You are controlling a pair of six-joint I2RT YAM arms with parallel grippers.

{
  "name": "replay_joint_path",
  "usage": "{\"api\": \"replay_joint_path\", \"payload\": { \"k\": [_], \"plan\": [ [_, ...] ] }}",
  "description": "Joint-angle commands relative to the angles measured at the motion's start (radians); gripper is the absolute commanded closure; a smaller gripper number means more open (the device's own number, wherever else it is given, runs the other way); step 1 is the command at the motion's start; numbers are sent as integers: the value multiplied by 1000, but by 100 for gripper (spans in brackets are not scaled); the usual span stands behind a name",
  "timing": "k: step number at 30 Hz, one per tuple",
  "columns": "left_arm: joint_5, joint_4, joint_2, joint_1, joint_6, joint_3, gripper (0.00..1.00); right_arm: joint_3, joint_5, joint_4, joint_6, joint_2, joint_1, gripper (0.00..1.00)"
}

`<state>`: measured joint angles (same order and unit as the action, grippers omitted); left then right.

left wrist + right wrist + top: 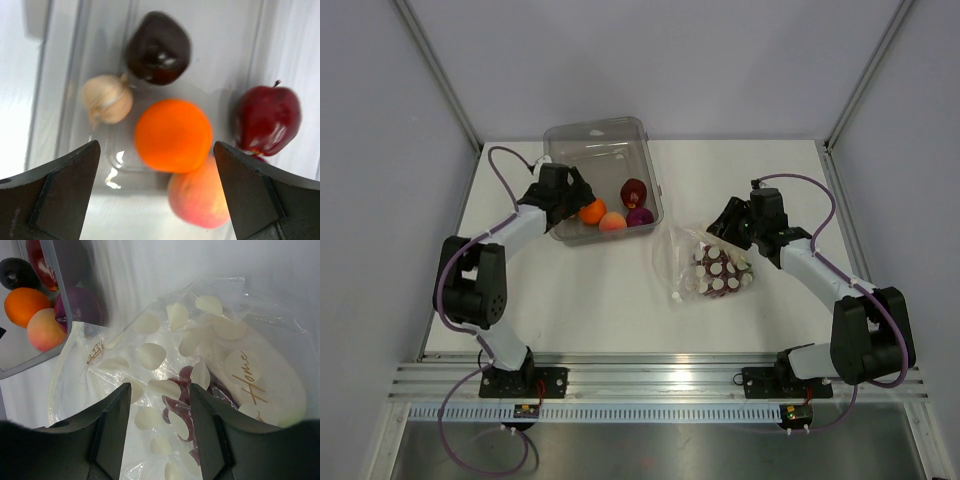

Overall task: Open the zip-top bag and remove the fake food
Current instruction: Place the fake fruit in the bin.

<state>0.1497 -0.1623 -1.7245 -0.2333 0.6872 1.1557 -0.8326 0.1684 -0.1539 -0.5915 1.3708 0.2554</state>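
From above we count one clear bin (595, 150) at the far side of the table (570, 290). It holds six toy pieces: one orange (592, 211), one peach (612, 222), one red apple (634, 190), one purple piece (640, 216), one dark piece and one garlic bulb. The left fingers (578, 195) hang over the bin's near left part. One dotted bag (705, 265) lies on the table just right of the bin, with the right fingers (718, 222) at its far edge.

At the left wrist we see both fingers spread wide, holding nothing. Below them lie five pieces: the orange, the peach, the apple, one dark piece (157, 47) and one garlic bulb (107, 98).

At the right wrist the two fingers stand partly apart with bag plastic between them; we cannot tell whether they pinch it. One bunch of dark grapes (185, 395) sits inside the bag.
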Motion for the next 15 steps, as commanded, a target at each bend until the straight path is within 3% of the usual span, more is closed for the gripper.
{"api": "replay_joint_path", "payload": {
  "k": [1,6,15],
  "plan": [
    [-1,112,127,0,29,-88,1,1,11,30,-4,-22,4,42],
    [11,119,259,-32,64,-139,1,3,2,24,-4,-30,4,42],
    [2,213,414,-219,78,-267,6,-3,-27,1,-10,-35,4,44]
  ]
}}
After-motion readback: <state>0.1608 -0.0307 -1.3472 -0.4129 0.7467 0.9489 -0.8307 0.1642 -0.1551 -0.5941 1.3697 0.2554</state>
